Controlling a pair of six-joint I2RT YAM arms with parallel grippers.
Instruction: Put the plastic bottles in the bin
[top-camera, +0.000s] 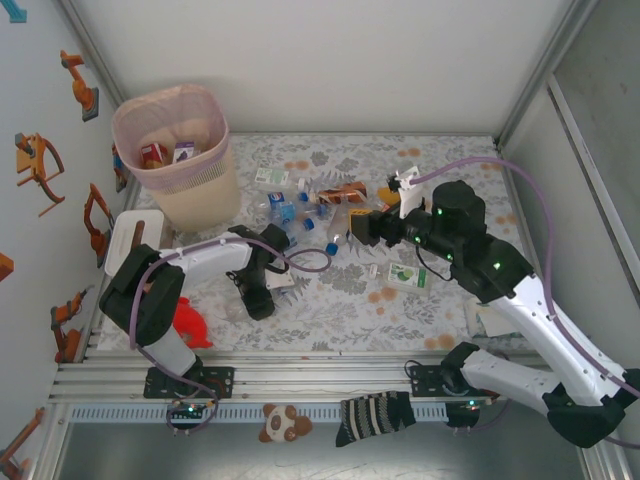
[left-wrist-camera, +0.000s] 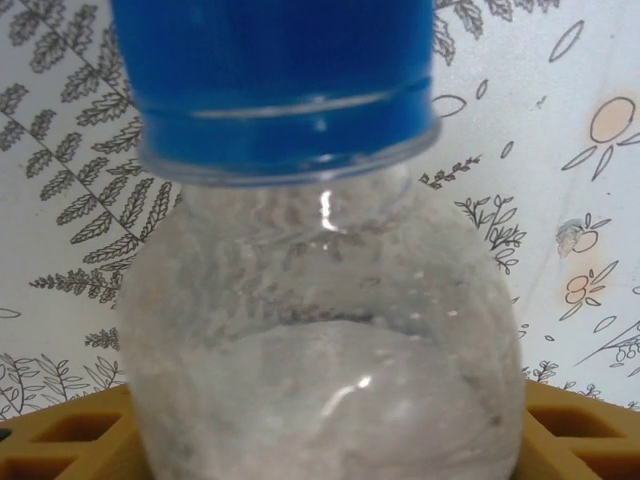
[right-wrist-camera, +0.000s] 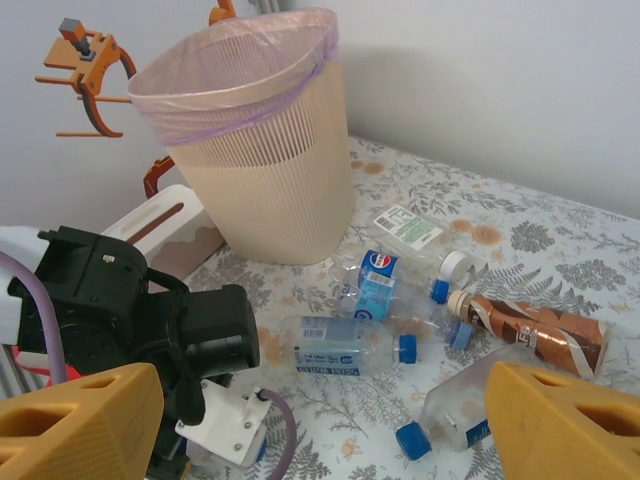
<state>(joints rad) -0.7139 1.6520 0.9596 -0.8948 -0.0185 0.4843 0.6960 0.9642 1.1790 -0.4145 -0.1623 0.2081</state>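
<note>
A clear plastic bottle (left-wrist-camera: 320, 330) with a blue cap stands close up in the left wrist view. My left gripper (left-wrist-camera: 320, 445) has its yellow fingers (left-wrist-camera: 60, 440) pressed against both sides of that bottle's body, low over the table (top-camera: 268, 290). Further plastic bottles (top-camera: 300, 208) lie in a heap right of the bin (top-camera: 215, 110), a beige wastebasket with a pink liner (right-wrist-camera: 260, 150). A couple of small boxes (top-camera: 152, 153) lie inside it. My right gripper (right-wrist-camera: 330, 440) hangs open above the heap (top-camera: 355, 225), over a blue-labelled bottle (right-wrist-camera: 345, 345) and a blue-capped one (right-wrist-camera: 455, 410).
A white box (top-camera: 130, 235) stands left of the bin. The red toy shark (top-camera: 190, 325) lies by the left arm's base. A bottle with a green-and-white label (top-camera: 408, 275) lies on the cloth. A striped sock (top-camera: 375, 415) and a panda toy (top-camera: 283, 422) sit on the front rail.
</note>
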